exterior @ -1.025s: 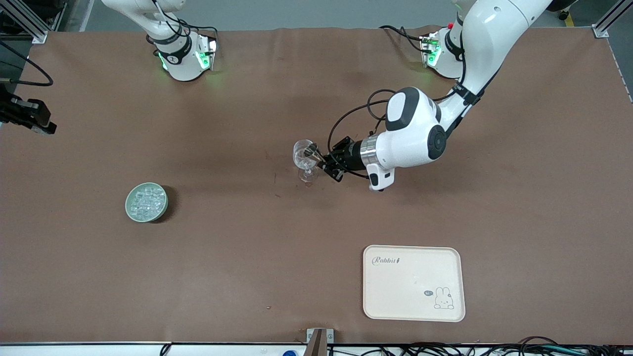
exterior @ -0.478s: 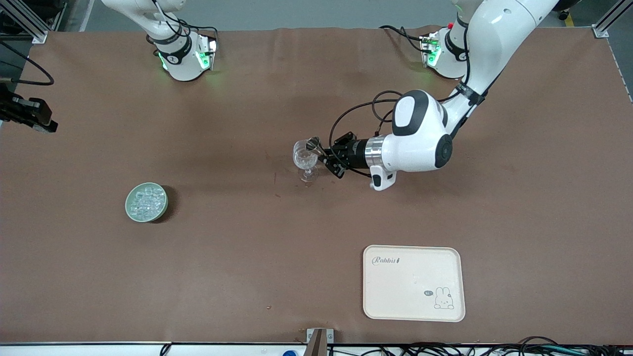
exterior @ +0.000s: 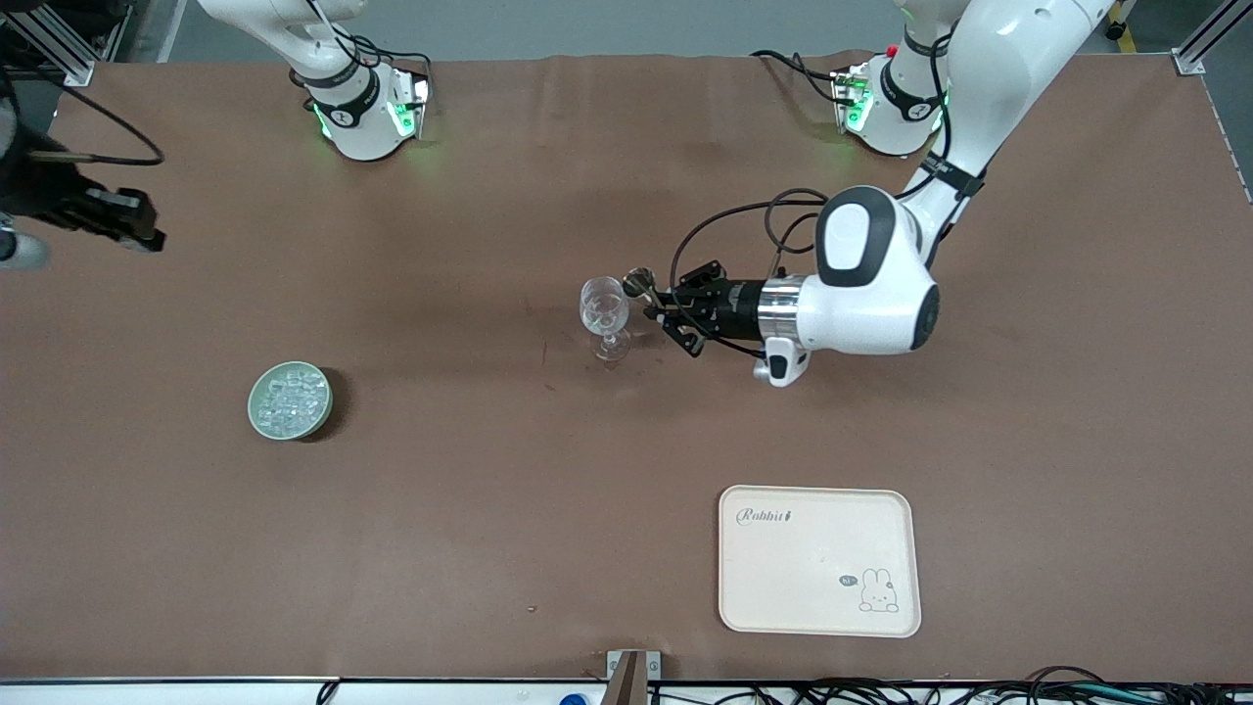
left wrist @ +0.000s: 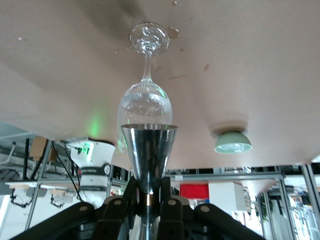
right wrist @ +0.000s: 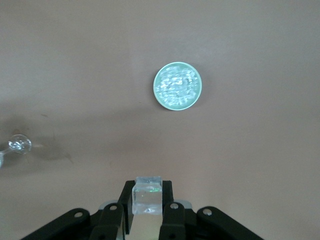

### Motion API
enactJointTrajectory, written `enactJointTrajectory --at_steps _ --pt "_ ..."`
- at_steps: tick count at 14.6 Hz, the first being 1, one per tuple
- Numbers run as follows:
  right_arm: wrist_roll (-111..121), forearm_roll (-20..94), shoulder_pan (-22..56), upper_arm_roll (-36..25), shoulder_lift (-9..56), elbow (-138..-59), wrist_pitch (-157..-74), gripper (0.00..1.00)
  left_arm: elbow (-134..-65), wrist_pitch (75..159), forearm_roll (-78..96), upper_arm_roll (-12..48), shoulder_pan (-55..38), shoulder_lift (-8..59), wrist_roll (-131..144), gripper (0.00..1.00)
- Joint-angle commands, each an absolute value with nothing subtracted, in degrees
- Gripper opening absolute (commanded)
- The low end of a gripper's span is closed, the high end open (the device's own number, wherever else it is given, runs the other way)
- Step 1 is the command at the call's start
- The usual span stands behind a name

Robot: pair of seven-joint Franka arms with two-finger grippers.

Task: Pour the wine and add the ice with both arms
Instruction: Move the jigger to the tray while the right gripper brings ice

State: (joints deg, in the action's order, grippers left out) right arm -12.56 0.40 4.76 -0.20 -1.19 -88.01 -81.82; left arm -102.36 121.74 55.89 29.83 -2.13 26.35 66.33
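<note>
The left gripper [exterior: 654, 300], clenched on the jigger [exterior: 638, 283], hung just beside the wine glass [exterior: 604, 305] mid-table; the right gripper [right wrist: 147, 210], nipping an ice cube [right wrist: 147, 194], was moving in over the table's edge, well apart from the glass.

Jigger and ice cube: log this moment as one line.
left claw: shut on jigger, beside wine glass | right claw: shut on ice cube, above table | ice bowl: full

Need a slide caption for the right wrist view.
Right gripper holding one ice cube high above the table, the bowl of ice below.
</note>
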Motion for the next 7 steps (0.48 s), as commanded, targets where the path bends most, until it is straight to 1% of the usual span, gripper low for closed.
enactJointTrajectory --at_steps 1,3,5,7 --pt "-23.2 0.9 11.0 -0.4 -1.4 -88.1 -81.7 0.02 -100.9 117.8 60.7 24.8 -3.3 24.2 64.5 0.01" --pt "-32.4 2.1 17.0 -0.4 -1.2 -87.8 -82.1 0.02 -99.2 115.1 64.2 19.3 -4.0 24.2 64.5 0.02" --pt "-37.4 5.0 20.2 -0.4 -1.1 -87.9 -83.4 0.02 -97.2 113.1 68.5 15.1 -4.0 24.6 64.5 0.02" --pt "-43.5 5.2 25.6 -0.4 -0.3 -87.9 -85.3 0.02 -94.3 110.9 71.1 11.2 -4.2 26.7 63.7 0.02"
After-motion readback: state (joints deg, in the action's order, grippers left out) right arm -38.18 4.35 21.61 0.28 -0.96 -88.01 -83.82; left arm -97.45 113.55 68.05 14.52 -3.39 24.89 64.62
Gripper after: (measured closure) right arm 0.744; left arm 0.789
